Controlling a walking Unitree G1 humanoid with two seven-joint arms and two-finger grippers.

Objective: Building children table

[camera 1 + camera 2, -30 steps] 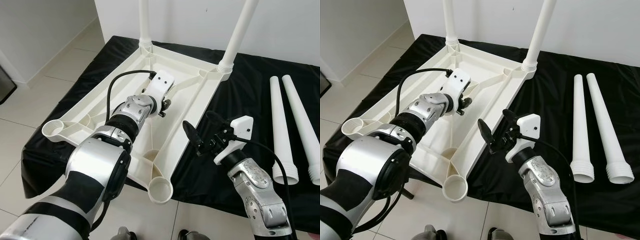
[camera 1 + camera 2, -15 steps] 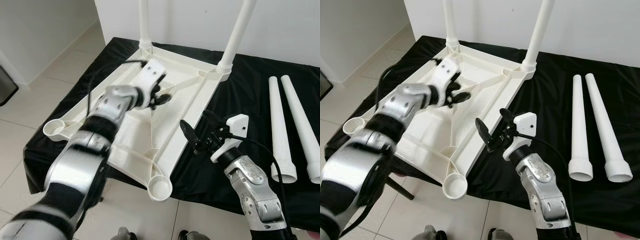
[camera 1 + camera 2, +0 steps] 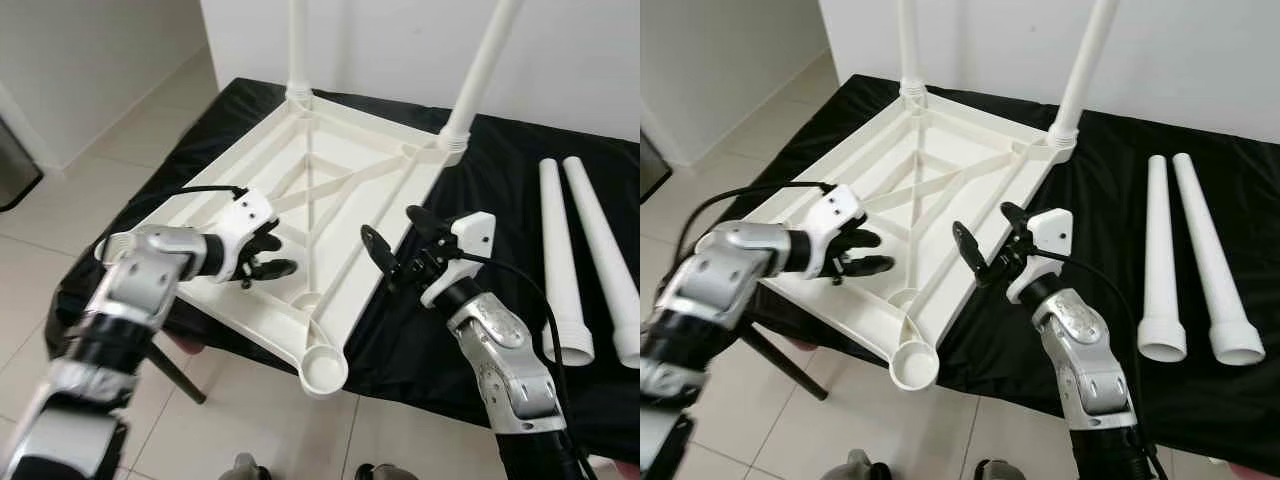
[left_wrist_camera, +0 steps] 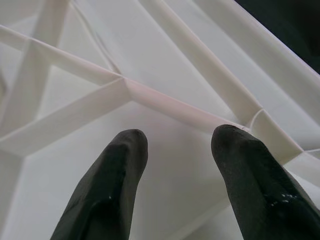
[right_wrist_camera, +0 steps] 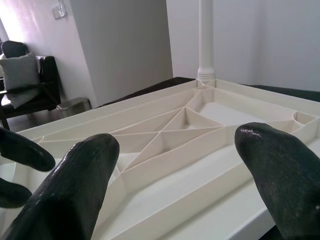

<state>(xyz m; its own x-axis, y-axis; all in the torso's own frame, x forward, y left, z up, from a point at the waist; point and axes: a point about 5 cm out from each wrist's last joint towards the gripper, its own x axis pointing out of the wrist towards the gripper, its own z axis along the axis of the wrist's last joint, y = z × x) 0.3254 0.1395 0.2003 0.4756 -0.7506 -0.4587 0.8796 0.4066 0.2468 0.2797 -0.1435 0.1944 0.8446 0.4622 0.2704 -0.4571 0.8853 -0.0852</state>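
Observation:
A white plastic table lies upside down on a black cloth. Two white legs stand fitted in its far corners. Its near corner socket is empty. Two loose legs lie side by side on the cloth at the right. My left gripper hovers open over the ribbed underside near the table's near-left edge, holding nothing; its fingers frame a rib junction. My right gripper is open just off the table's right rim, its fingers pointing across the underside.
The black cloth covers the low support, and the table's near corner overhangs the tiled floor. A white wall stands behind. A dark armchair with a grey cushion sits across the room. A dark object stands at the far left.
My left arm has pulled back from the table's middle to its near-left edge, gripper still open. The right gripper has risen slightly toward the table's right rim.

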